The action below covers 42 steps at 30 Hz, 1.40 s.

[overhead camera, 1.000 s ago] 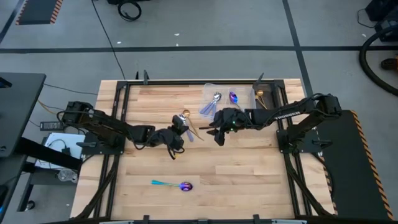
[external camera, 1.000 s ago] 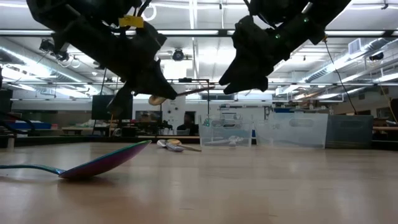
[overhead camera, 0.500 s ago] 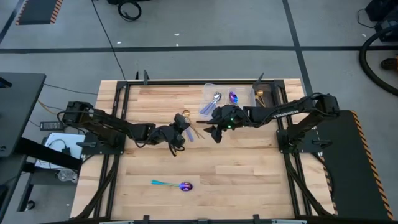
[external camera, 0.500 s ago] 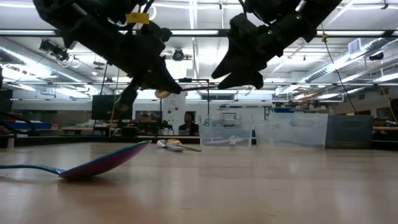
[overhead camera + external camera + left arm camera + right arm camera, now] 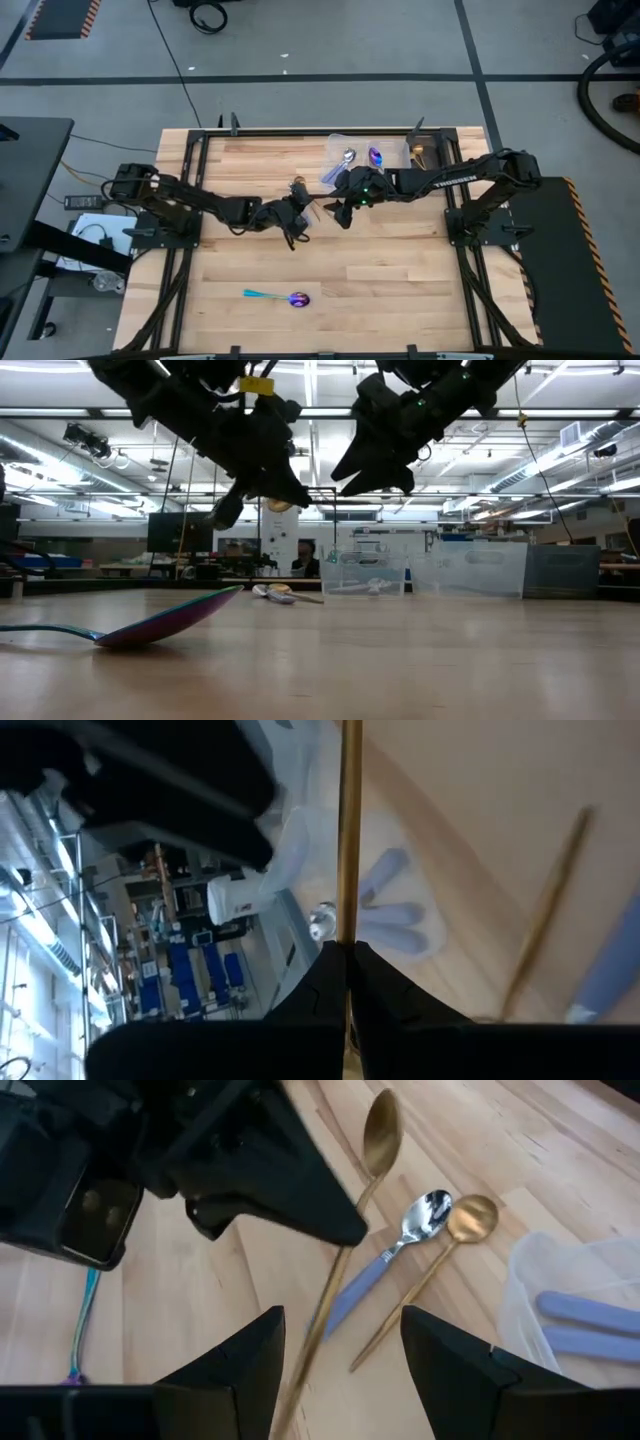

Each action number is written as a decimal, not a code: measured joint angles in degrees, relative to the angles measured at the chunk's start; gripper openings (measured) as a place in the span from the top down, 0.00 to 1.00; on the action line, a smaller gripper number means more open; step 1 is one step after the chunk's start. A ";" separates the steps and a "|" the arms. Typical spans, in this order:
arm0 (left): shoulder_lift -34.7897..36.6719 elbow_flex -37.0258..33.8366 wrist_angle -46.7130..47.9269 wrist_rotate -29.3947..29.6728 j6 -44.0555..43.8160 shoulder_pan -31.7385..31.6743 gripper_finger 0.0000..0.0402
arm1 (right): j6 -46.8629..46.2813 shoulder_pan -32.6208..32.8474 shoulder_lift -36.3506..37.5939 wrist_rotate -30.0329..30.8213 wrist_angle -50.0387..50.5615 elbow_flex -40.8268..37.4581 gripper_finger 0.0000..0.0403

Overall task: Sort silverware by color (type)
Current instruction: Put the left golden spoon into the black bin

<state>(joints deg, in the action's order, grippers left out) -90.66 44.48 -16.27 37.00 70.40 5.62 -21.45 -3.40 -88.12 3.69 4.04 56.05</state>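
Observation:
My left gripper (image 5: 296,217) hangs above the table's middle, shut on a gold spoon (image 5: 378,1135). The spoon's handle (image 5: 318,1330) runs on between the open fingers of my right gripper (image 5: 343,208), which hangs just right of the left one; I see no touch there. On the wood below lie a silver spoon with a pale blue handle (image 5: 405,1240) and a second gold spoon (image 5: 452,1245). An iridescent purple spoon (image 5: 287,298) lies by the near edge, its bowl on the wood (image 5: 165,622). A clear tray (image 5: 395,150) at the far right holds more silverware. My left gripper pinches the gold spoon's handle (image 5: 348,925) between its two shut fingers, on the stretch nearer the bowl (image 5: 352,1220). The fingers lie across the handle. The spoon is lifted clear of the table, with its bowl past the fingers on one side and the long handle on the other.
Inside the tray are a silver spoon (image 5: 349,156), a purple one (image 5: 375,157) and lavender handles (image 5: 590,1315). Bare wood spreads over the table's near half around the iridescent spoon. Black frame rails run along the table's edges.
My left gripper has carried the gold spoon up and toward the table's right and far side, rolling as it went; the bowl now hangs higher. My right gripper has risen a little and drifted toward the left one, still open.

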 joint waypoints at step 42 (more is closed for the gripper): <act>-0.47 3.09 -3.06 2.55 -1.93 -1.34 0.91 | 5.18 -2.94 -0.87 2.20 -0.18 -0.02 0.95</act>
<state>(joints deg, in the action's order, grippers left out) -91.13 47.57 -19.33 39.55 68.47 4.27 -16.27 -6.34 -88.99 5.89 3.86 56.03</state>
